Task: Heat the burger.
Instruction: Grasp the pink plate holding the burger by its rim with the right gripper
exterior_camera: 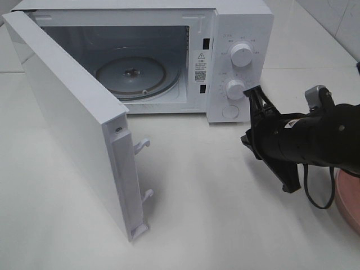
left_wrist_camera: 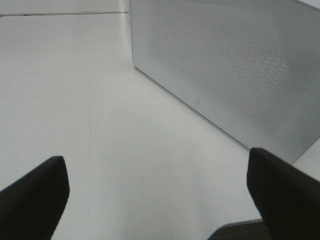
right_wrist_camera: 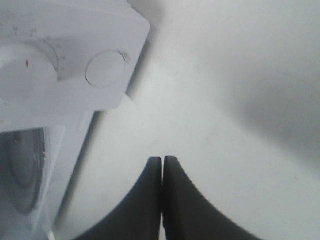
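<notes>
While the burger lies outside every view, only a pink plate [exterior_camera: 350, 207] rim shows at the right of the bench [exterior_camera: 225, 225], beneath the right arm. Expect a burger to be soft, layered and liable to squash or slide apart; grip the plate rim, not the bun. The right tool [right_wrist_camera: 162, 167] is fully closed and empty; the left tool [left_wrist_camera: 157, 195] stands wide apart, empty. Count: one microwave [exterior_camera: 242, 22], one swung-out door [exterior_camera: 67, 112], one turntable [exterior_camera: 130, 76], two knobs [exterior_camera: 242, 55], two tools.

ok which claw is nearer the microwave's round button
Right. The right claw sits shut just in front of the round button; the left claw is open beyond the open door, facing its outer side.
</notes>
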Controlling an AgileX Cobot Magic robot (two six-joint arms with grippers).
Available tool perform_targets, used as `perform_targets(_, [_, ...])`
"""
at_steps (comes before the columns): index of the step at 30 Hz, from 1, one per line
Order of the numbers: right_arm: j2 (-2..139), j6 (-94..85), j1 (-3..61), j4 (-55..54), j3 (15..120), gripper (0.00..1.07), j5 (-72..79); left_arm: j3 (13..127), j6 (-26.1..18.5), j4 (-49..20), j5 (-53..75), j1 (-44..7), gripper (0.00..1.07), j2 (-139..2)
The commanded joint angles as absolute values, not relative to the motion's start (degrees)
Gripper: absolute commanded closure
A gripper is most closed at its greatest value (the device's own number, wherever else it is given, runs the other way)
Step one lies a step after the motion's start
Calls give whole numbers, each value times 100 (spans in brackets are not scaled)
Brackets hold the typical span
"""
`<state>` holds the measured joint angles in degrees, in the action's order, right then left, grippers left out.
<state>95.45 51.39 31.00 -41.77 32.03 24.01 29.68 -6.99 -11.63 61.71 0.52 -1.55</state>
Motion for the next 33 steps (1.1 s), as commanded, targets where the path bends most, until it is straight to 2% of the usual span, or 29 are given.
perform_targets(1, [9299, 4475, 3065, -4074, 3157, 107, 1862, 2962, -699, -1146, 6154, 40, 18, -160])
perform_targets(6, [8881, 3042, 3065, -3787, 3163, 107, 590, 2962, -699, -1146, 6154, 40, 18, -160])
perform_targets(17, [8583, 2458, 3065, -3002, 3249, 107, -590, 2962, -699, -1146, 6154, 40, 18, -160])
perform_targets(25, [8583, 2149, 2647, -1112, 3930, 106, -2830, 2962, -699, -1146, 6154, 40, 18, -160])
perform_targets(33, [8583, 1037, 2349, -493, 4383, 103, -4481, 2962, -699, -1146, 6154, 40, 18, -160])
